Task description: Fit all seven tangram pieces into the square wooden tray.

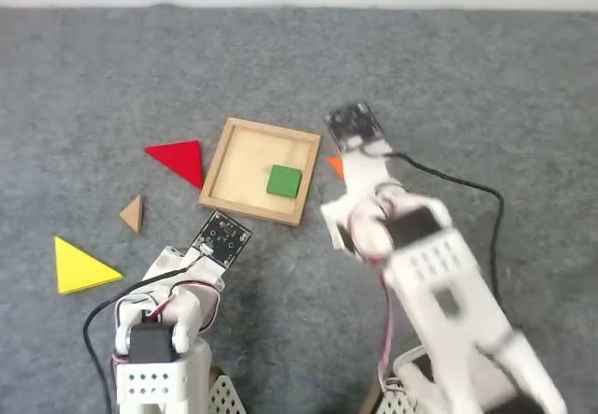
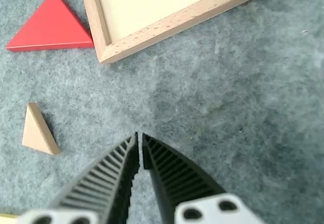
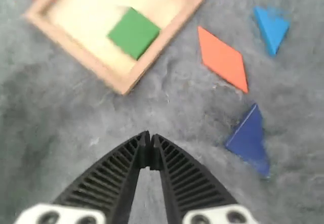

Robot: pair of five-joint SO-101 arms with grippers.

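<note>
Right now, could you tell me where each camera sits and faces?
High view: fixed above the table, looking down on the tray and both arms.
Left wrist view: on that arm, past the shut left gripper toward the red triangle.
Right wrist view: on that arm, past the shut right gripper toward the green square.
All share the tray.

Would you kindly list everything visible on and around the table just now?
tray: 1, pale wood, mid-table
square: 1, green, inside the tray
red triangle: 1, red, left of the tray
small triangle: 1, tan, left of the tray, nearer the arms
yellow triangle: 1, yellow, far left
parallelogram: 1, orange, right of the tray
light triangle: 1, light blue, near the parallelogram
dark triangle: 1, dark blue, near the parallelogram
mat: 1, grey, under everything
left gripper: 1, black, shut, over the mat
right gripper: 1, black, shut, over the mat
</note>
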